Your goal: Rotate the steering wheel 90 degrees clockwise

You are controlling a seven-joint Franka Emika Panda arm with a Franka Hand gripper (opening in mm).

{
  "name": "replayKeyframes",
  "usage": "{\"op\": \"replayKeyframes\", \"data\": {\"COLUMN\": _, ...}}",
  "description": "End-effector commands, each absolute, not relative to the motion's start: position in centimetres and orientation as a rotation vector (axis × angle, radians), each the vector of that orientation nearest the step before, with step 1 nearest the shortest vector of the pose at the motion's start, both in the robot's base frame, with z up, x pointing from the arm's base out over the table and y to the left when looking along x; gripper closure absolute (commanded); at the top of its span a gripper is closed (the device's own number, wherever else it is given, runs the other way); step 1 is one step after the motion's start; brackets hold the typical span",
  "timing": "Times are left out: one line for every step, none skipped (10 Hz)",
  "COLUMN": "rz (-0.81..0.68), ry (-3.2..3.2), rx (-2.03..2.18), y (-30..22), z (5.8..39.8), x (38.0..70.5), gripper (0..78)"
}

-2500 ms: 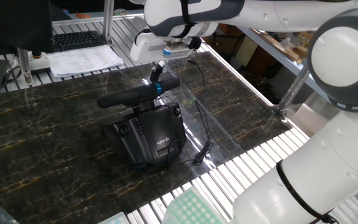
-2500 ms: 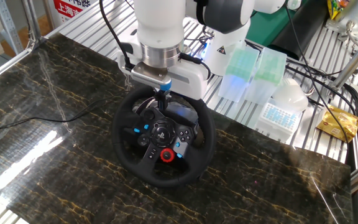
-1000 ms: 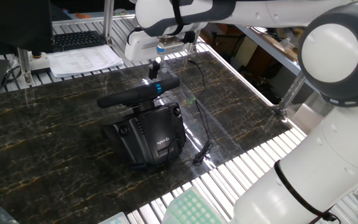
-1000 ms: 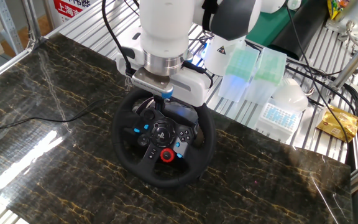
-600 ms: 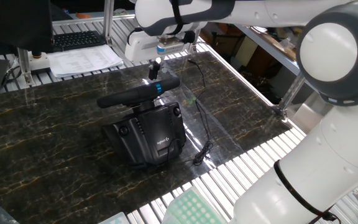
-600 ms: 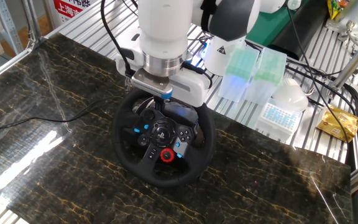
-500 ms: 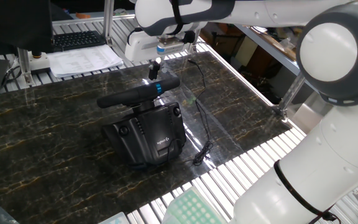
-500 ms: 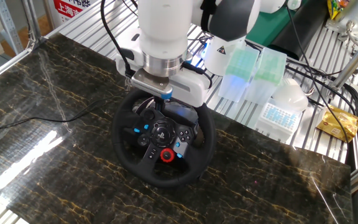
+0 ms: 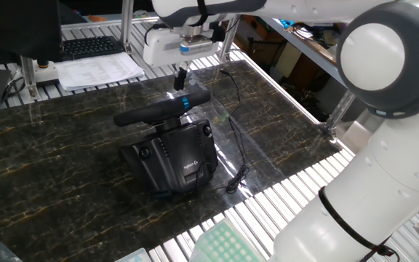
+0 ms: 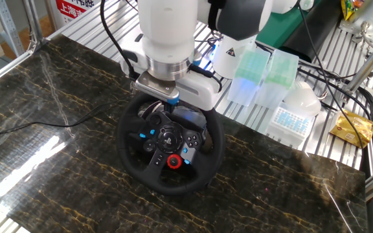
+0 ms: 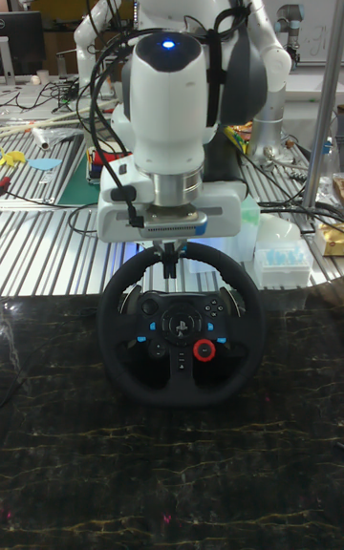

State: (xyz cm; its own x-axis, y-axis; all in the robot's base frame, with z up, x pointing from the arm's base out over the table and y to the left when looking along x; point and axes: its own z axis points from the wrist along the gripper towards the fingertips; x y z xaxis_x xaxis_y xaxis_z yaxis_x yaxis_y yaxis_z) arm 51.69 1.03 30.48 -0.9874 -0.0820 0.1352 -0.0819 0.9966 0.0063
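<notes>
One two-finger tool, fingers together and empty, hovers above the black round steering wheel's top, ungrasped, apparently poised for turning.

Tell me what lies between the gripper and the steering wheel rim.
Nothing. In one fixed view the gripper hangs just above the blue stripe on the steering wheel, with only open air and table behind. The tall fixed view shows the fingers overlapping the rim.

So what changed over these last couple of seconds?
The pincer barely moved and is clear above the rim near its blue stripe. Its fingers look close together and hold nothing. The wheel, base and cable stayed put.
</notes>
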Motion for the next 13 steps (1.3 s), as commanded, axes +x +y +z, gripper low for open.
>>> {"op": "replayKeyframes", "data": {"rz": 0.044, "ry": -2.964, "rx": 0.107, "y": 1.05, "z": 30.66, "x": 51.73, "gripper": 77.6}}
{"op": "replayKeyframes", "data": {"rz": 0.046, "ry": -2.941, "rx": 0.11, "y": 1.04, "z": 30.68, "x": 51.73, "gripper": 77.6}}
{"op": "replayKeyframes", "data": {"rz": 0.043, "ry": -2.941, "rx": 0.129, "y": 1.04, "z": 30.67, "x": 51.73, "gripper": 77.6}}
{"op": "replayKeyframes", "data": {"rz": 0.043, "ry": -2.944, "rx": 0.136, "y": 1.04, "z": 30.67, "x": 51.73, "gripper": 77.6}}
{"op": "replayKeyframes", "data": {"rz": 0.042, "ry": -2.946, "rx": 0.141, "y": 1.04, "z": 30.67, "x": 51.73, "gripper": 77.6}}
{"op": "replayKeyframes", "data": {"rz": 0.043, "ry": -2.949, "rx": 0.157, "y": 1.04, "z": 30.67, "x": 51.73, "gripper": 77.6}}
{"op": "replayKeyframes", "data": {"rz": 0.068, "ry": -2.953, "rx": 0.198, "y": 1.04, "z": 30.67, "x": 51.73, "gripper": 77.6}}
{"op": "replayKeyframes", "data": {"rz": 0.06, "ry": -2.953, "rx": 0.182, "y": 1.04, "z": 30.67, "x": 51.73, "gripper": 77.6}}
{"op": "replayKeyframes", "data": {"rz": 0.065, "ry": -2.95, "rx": 0.163, "y": 1.04, "z": 30.67, "x": 51.73, "gripper": 77.6}}
{"op": "replayKeyframes", "data": {"rz": 0.065, "ry": -2.947, "rx": 0.155, "y": 1.04, "z": 30.67, "x": 51.73, "gripper": 77.6}}
{"op": "replayKeyframes", "data": {"rz": 0.069, "ry": -2.942, "rx": 0.152, "y": 1.04, "z": 30.67, "x": 51.73, "gripper": 77.6}}
{"op": "replayKeyframes", "data": {"rz": 0.069, "ry": -2.937, "rx": 0.151, "y": 1.04, "z": 30.67, "x": 51.73, "gripper": 77.6}}
{"op": "replayKeyframes", "data": {"rz": 0.059, "ry": -2.935, "rx": 0.156, "y": 1.04, "z": 30.67, "x": 51.73, "gripper": 77.6}}
